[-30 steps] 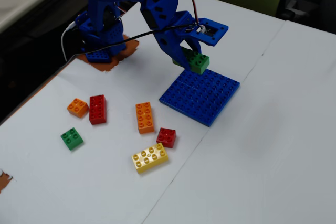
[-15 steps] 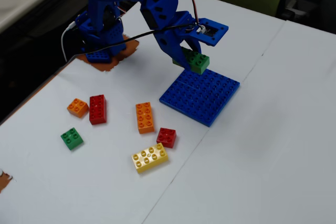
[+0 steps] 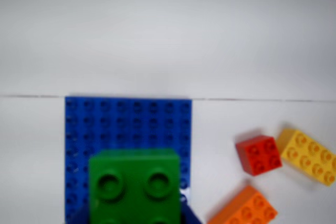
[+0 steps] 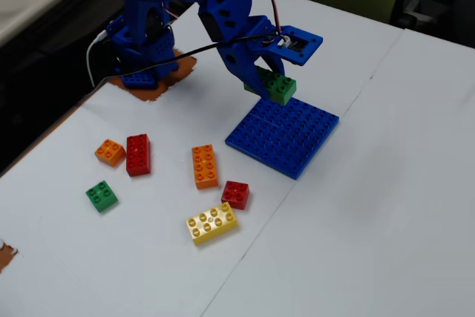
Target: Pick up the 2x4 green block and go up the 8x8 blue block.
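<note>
Nothing has moved since the earlier frames: the tool [image 4: 261,79] stays clamped on the 2x4 green block [image 4: 273,85], held above the far edge of the 8x8 blue block [image 4: 286,137] on the counter [image 4: 371,206], so lowering it seems the remaining step

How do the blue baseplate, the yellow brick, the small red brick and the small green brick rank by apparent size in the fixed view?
1. blue baseplate, clearly largest.
2. yellow brick.
3. small red brick and small green brick: they look alike, so I do not rank them.
</note>
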